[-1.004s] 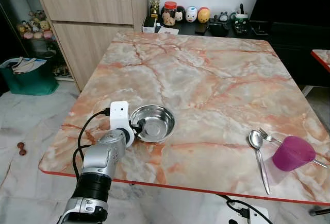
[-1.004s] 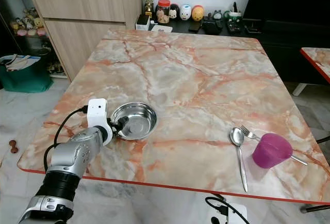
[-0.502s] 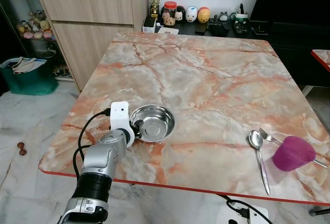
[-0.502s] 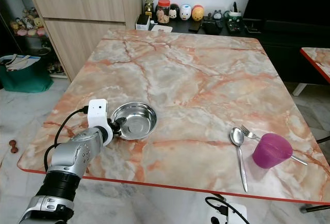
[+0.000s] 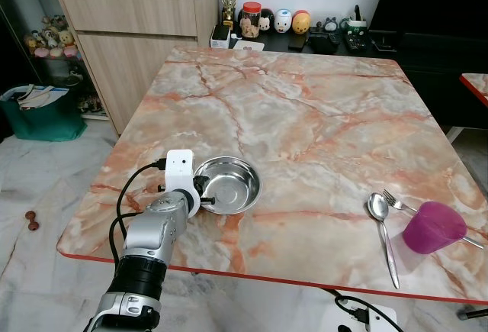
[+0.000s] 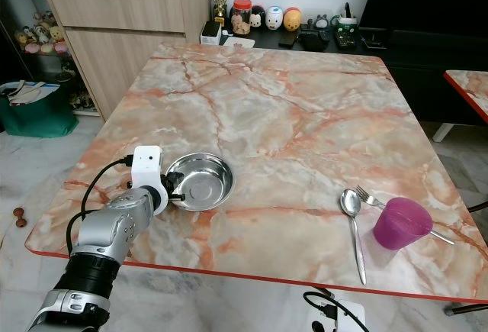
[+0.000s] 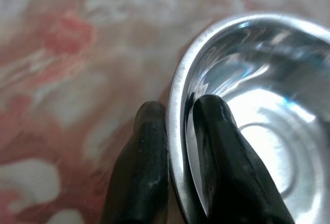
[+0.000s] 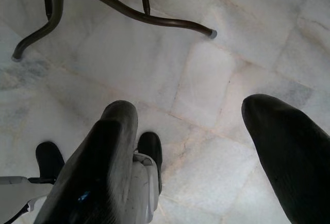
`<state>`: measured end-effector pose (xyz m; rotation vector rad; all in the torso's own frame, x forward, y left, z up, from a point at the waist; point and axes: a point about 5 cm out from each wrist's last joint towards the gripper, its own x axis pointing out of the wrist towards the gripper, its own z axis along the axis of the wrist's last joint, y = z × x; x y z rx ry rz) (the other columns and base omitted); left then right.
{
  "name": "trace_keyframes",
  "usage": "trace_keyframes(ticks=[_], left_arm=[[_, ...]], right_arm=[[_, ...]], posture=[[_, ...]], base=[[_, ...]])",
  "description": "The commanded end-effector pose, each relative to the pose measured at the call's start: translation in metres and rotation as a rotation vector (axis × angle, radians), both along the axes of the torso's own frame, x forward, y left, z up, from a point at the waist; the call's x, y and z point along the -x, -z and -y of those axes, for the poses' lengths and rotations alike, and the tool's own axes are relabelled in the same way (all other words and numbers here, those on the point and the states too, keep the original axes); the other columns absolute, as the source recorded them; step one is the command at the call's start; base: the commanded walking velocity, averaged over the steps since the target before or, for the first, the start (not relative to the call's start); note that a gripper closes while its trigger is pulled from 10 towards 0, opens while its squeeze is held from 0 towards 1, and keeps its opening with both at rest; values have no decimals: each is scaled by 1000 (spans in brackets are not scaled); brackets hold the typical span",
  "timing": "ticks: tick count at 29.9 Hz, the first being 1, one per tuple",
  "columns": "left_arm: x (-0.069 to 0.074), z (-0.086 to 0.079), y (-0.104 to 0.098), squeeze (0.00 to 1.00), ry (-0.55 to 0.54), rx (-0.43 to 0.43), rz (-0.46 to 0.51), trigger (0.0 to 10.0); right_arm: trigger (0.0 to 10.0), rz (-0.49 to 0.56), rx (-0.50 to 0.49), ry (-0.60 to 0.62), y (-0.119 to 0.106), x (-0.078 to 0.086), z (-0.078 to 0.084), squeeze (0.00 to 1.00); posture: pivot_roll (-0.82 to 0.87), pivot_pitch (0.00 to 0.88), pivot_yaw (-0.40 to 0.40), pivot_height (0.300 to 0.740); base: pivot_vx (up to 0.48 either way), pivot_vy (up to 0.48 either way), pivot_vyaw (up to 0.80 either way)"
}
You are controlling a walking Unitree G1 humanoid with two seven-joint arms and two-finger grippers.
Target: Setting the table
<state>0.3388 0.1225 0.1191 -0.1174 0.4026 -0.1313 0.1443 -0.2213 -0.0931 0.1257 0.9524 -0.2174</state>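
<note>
Since a second ago, the bowl (image 5: 226,185) has crept slightly toward the spoon (image 5: 381,223), so the left tool (image 7: 178,152), pinching its near rim with one finger inside and one outside, appears to be sliding it across the surface (image 5: 305,111) into its place setting. The bowl holds nothing. The cup (image 5: 433,227), just beyond the spoon and the fork (image 5: 398,201), is standing; contents cannot be judged. The right tool (image 8: 206,157) hangs spread apart above the floor.
</note>
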Motion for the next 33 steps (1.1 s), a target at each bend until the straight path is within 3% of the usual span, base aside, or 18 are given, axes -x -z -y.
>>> trace_keyframes(ticks=[1,6,7,13,19,23,33], left_arm=[[0,1,-3,0,0,2,19,0],[5,8,-24,0,72,133,189,0],[9,9,-28,0,77,180,227,10000],[32,-11,-35,0,44,288,359,10000],[45,-29,-49,0,-39,286,508,10000],[50,-32,-47,0,-48,252,508,10000],[48,-26,-49,0,-52,297,506,10000]], right_arm=[[10000,-1,2,13,0,1,2,0],[10000,-3,3,14,0,2,2,0],[10000,-4,4,14,0,2,3,0],[10000,-5,9,15,0,4,3,0],[10000,0,14,15,0,3,5,0],[10000,5,19,21,-1,1,7,0],[10000,5,24,22,-2,0,9,0]], posture=[[111,0,-43,740],[108,0,-44,740],[108,0,-43,740],[113,0,-50,740],[112,0,-58,740],[119,0,-70,740],[120,0,-79,740]], base=[[0,0,0],[0,0,0],[0,0,0],[0,0,0],[0,0,0],[0,0,0],[-115,0,0]])
